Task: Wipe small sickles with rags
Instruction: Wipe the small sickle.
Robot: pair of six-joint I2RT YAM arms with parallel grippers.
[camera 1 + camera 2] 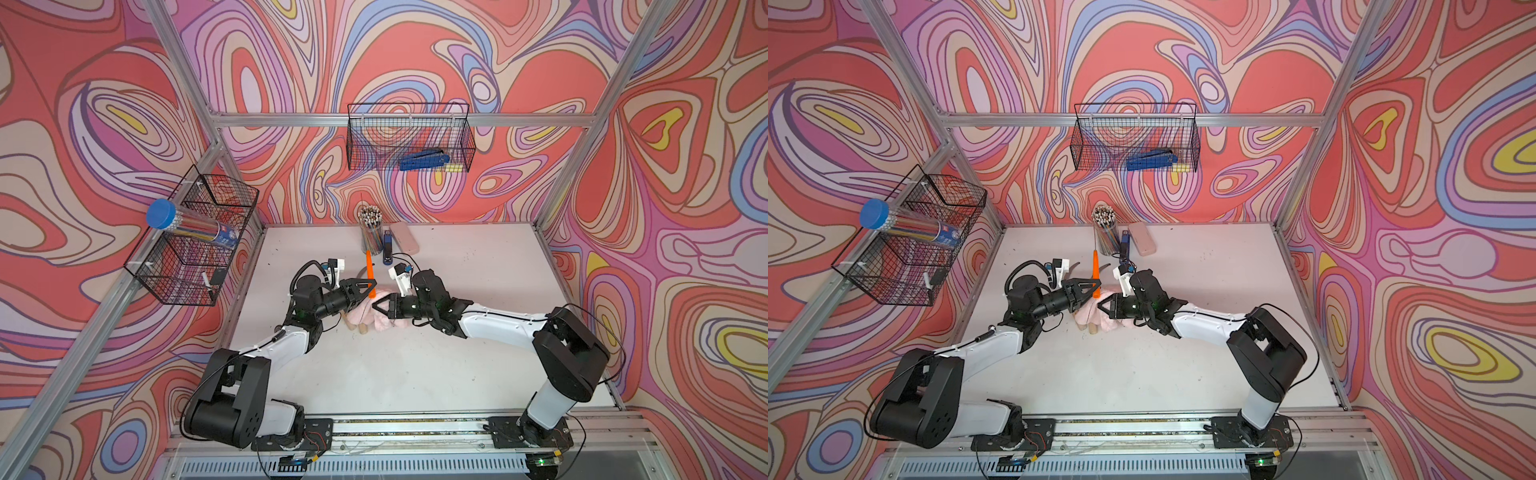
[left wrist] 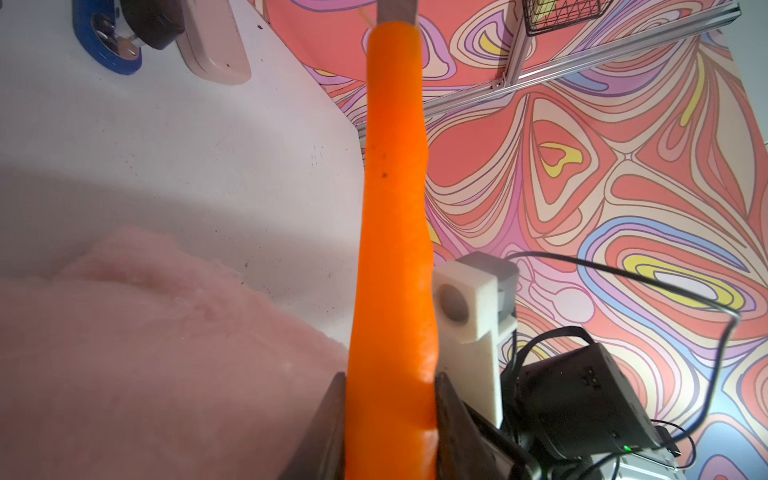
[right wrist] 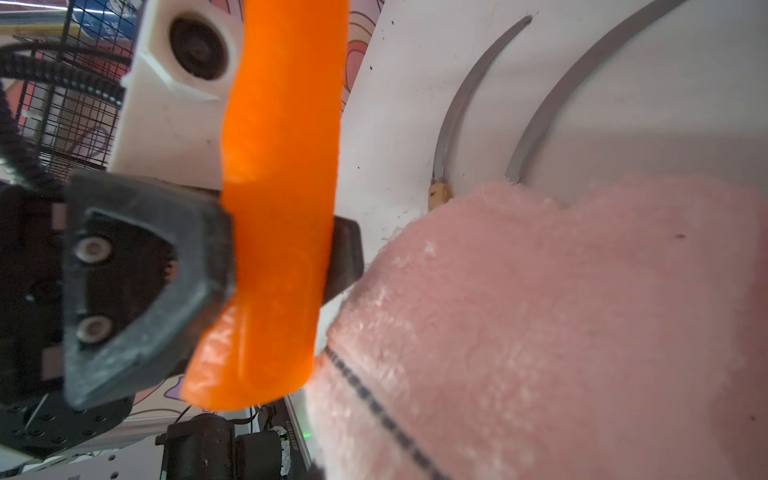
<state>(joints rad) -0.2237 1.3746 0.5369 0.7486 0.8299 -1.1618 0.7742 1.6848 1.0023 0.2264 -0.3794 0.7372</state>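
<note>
Left wrist view: my left gripper [image 2: 390,399] clamps the orange sickle [image 2: 392,208], which points toward the table's [image 1: 457,291] far edge; my right gripper [image 1: 379,307], pinching the rag [image 2: 145,353], sits beside its butt.

The left arm [image 1: 286,345] and right arm [image 1: 498,328] reach inward, elbows bent, grippers nearly tip to tip. The left gripper [image 1: 371,289] clamps the orange-handled sickle [image 1: 369,270]; the right gripper [image 1: 377,306] is pinched closed.

Swirl-patterned pink and red walls [image 1: 415,50] enclose a white tabletop [image 1: 415,365] inside an aluminium frame [image 1: 291,119].
</note>
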